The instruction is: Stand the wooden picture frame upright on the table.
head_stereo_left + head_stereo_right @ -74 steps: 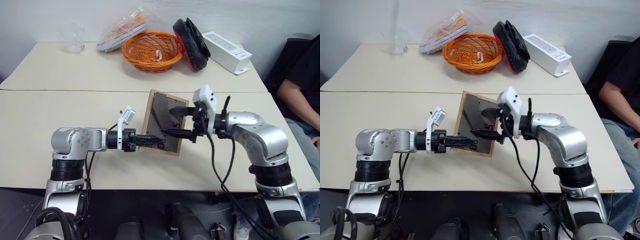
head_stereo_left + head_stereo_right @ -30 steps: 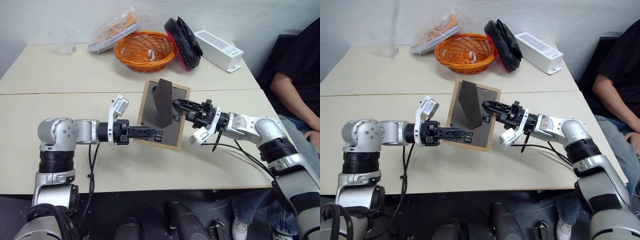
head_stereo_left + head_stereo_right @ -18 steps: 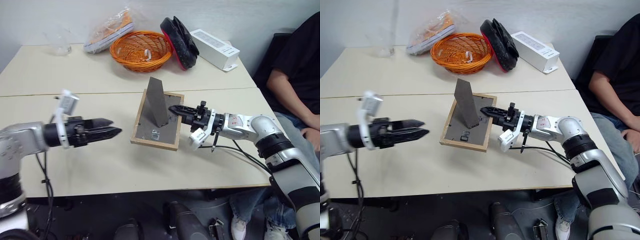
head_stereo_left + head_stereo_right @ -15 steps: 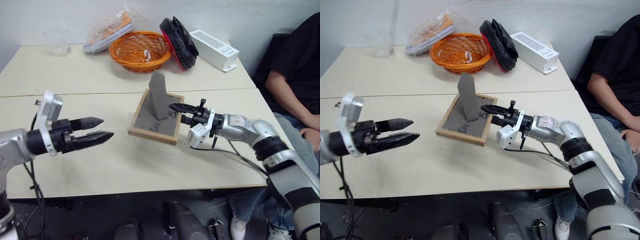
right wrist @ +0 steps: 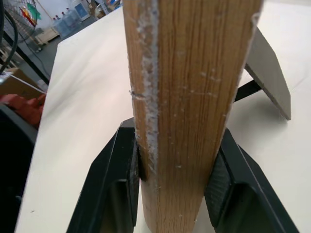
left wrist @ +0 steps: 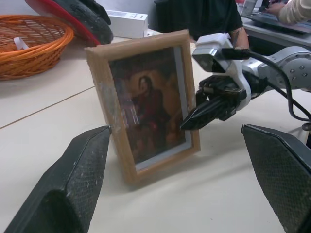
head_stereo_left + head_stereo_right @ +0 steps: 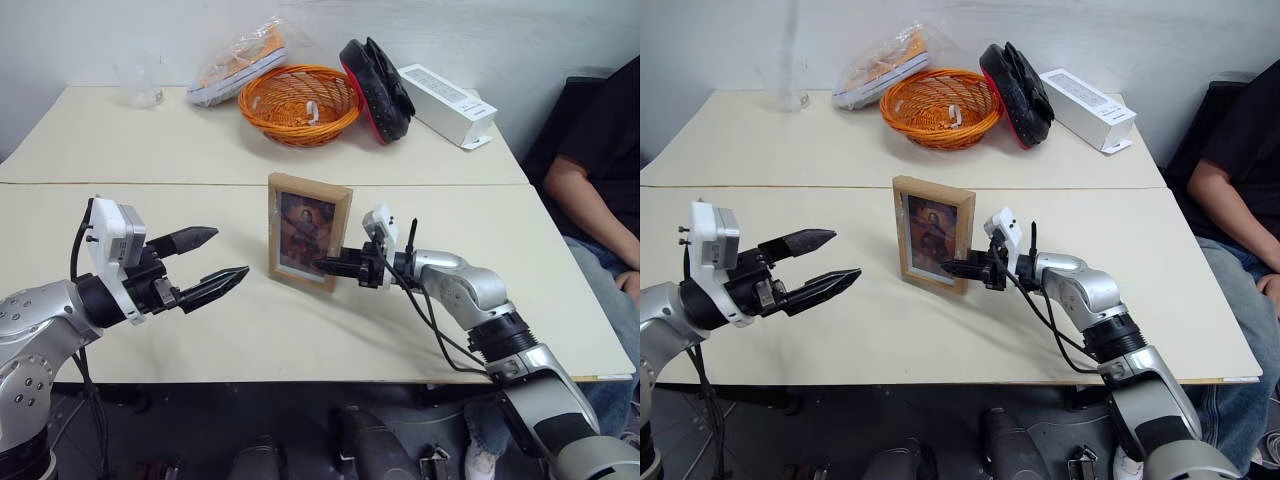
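Observation:
The wooden picture frame (image 7: 308,232) is held upright just above the table (image 7: 460,215), just in front of the seam, its brownish portrait facing me. My right gripper (image 7: 326,265) comes in from the right and is shut on the frame's lower right edge. In the right wrist view the wooden edge (image 5: 184,97) sits between both fingers (image 5: 119,184), with the stand flap (image 5: 269,73) propped out behind. My left gripper (image 7: 231,252) hangs wide open to the frame's left, apart from it. The left wrist view shows the portrait (image 6: 146,102) between its spread fingers (image 6: 73,184).
Along the far side of the table are a clear glass (image 7: 143,80), a plastic bag (image 7: 240,62), an orange basket (image 7: 300,100), a black and red item (image 7: 380,88) and a white oblong box (image 7: 447,104). A person (image 7: 600,170) sits at the right edge.
The frame has gone from leaning with its dark back up to upright with the portrait toward me. My left gripper let go, opened wide and drew back left. The right gripper has closed on the frame's edge.

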### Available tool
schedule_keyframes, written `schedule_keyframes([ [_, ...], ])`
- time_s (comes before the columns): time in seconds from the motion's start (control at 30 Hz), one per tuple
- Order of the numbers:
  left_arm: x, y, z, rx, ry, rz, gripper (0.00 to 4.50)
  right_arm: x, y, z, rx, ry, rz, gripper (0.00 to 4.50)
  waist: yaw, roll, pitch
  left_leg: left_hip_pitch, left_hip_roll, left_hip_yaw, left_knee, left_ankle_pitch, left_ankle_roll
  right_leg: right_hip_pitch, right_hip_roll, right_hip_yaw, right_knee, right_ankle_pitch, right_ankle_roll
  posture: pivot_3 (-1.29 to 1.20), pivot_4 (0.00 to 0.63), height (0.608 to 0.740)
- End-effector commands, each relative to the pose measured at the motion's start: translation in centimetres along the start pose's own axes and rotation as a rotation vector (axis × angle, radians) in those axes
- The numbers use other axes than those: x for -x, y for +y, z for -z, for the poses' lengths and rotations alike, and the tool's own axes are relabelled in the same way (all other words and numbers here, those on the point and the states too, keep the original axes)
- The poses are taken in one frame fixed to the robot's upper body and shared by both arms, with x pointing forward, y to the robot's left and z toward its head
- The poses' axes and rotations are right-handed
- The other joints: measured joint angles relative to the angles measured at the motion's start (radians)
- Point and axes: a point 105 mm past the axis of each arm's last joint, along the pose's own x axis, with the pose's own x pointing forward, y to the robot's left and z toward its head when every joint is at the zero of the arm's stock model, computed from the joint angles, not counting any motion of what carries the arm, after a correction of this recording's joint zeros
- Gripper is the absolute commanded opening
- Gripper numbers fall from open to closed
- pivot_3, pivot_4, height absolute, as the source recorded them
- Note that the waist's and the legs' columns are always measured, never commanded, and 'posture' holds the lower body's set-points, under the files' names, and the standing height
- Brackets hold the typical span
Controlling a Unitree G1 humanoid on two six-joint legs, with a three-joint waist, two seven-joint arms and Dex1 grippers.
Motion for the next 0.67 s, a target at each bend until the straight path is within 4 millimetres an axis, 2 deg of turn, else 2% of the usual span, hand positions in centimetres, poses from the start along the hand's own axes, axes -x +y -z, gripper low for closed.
schedule_keyframes([
  [0.03, -0.2, -0.3, -0.2, -0.025, 0.004, 0.033, 4.5, 0.4, 0.7, 0.6, 0.002, 0.024, -0.03, 2.68, 0.005, 0.0, 0.0, 0.0, 0.0, 0.0, 0.0, 0.0, 0.0, 0.0, 0.0, 0.0, 0.0, 0.0, 0.0, 0.0, 0.15, 0.74],
  [0.2, -0.1, 0.1, -0.5, -0.026, 0.01, 0.056, 4.5, 2.0, 2.1, 0.2, 0.088, 0.043, -0.038, 4.38, 0.007, 0.0, 0.0, 0.0, 0.0, 0.0, 0.0, 0.0, 0.0, 0.0, 0.0, 0.0, -0.001, 0.0, 0.0, 0.0, 0.15, 0.74],
  [0.23, -0.1, 0.2, -0.5, -0.026, 0.008, 0.059, 4.5, 2.3, 2.2, 0.1, 0.113, 0.053, -0.033, 4.45, 0.009, 0.0, 0.0, -0.001, 0.0, 0.0, 0.0, 0.0, 0.0, 0.0, 0.0, 0.0, -0.001, 0.0, 0.0, 0.0, 0.15, 0.74],
  [0.33, 0.1, 0.6, -0.9, -0.027, 0.005, 0.063, 4.5, 6.2, 2.9, -0.1, 0.268, 0.142, -0.012, 4.45, 0.014, 0.001, 0.0, -0.001, -0.001, 0.0, -0.001, -0.001, 0.001, 0.0, 0.0, 0.0, -0.002, 0.0, 0.0, 0.0, 0.15, 0.74],
  [0.43, 0.6, 1.3, -1.1, -0.045, 0.006, 0.047, 4.5, 11.5, 3.1, -2.1, 0.398, 0.173, 0.044, 4.45, 0.027, 0.001, 0.001, -0.003, -0.001, -0.001, -0.001, -0.004, 0.007, 0.0, 0.0, -0.001, -0.005, 0.0, 0.001, 0.0, 0.15, 0.74],
  [0.53, 1.2, 2.2, -1.5, -0.063, 0.004, 0.026, 4.5, 15.6, 3.8, -4.7, 0.37, 0.117, 0.087, 4.45, 0.03, 0.002, 0.001, -0.003, -0.001, 0.0, -0.001, -0.004, 0.008, 0.0, 0.0, -0.001, -0.007, 0.001, 0.002, 0.0, 0.15, 0.74],
  [0.6, 1.4, 2.6, -1.8, -0.078, 0.005, 0.018, 4.5, 16.9, 4.4, -5.2, 0.351, 0.106, 0.089, 4.45, 0.028, 0.002, 0.001, -0.003, -0.001, 0.0, -0.001, -0.004, 0.009, 0.0, 0.0, 0.0, -0.007, 0.001, 0.002, 0.0, 0.15, 0.74],
  [0.67, 1.4, 2.8, -2.0, -0.104, 0.009, 0.014, 4.5, 17.2, 4.5, -5.2, 0.344, 0.091, 0.102, 4.45, 0.027, 0.001, 0.001, 0.0, 0.0, 0.0, -0.002, -0.005, 0.008, 0.003, 0.001, 0.0, -0.007, 0.001, 0.002, 0.0, 0.15, 0.74],
])
